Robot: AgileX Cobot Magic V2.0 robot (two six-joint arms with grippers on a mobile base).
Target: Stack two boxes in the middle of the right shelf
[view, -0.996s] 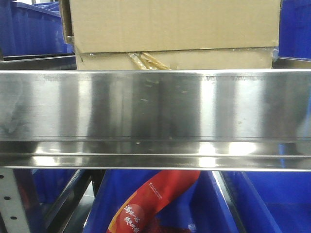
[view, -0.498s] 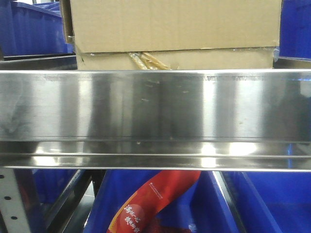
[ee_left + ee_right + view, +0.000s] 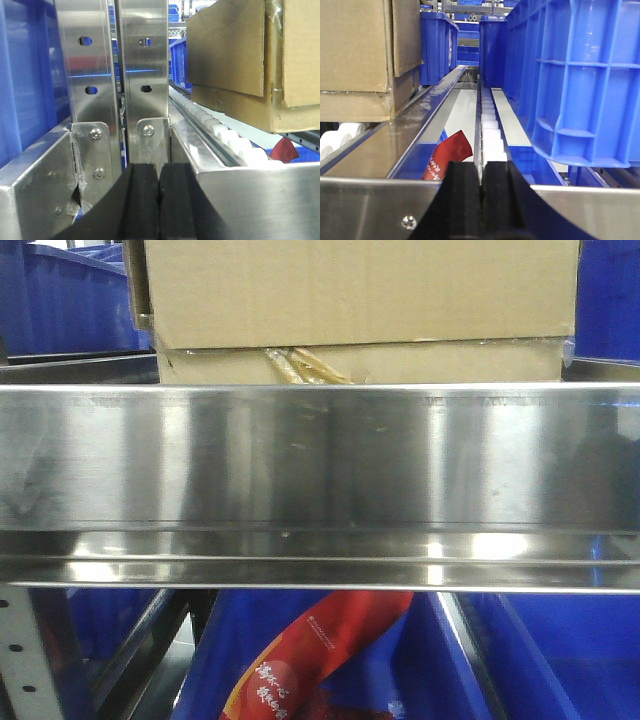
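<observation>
The polished stainless-steel rack shelf (image 3: 320,455) fills the front view with its broad mirror-like lip. On it rests one plain brown corrugated cardboard box: its open flaps hang down over the sides of the box (image 3: 420,362), which shows peeling yellowish tape (image 3: 300,365) at its seam. A large blue plastic bin (image 3: 575,80) stands to the right, apart from the box. A red printed packet (image 3: 310,650) lies below the shelf. The left gripper (image 3: 159,205) has its black fingers pressed together, holding nothing; the right gripper (image 3: 481,200) likewise.
</observation>
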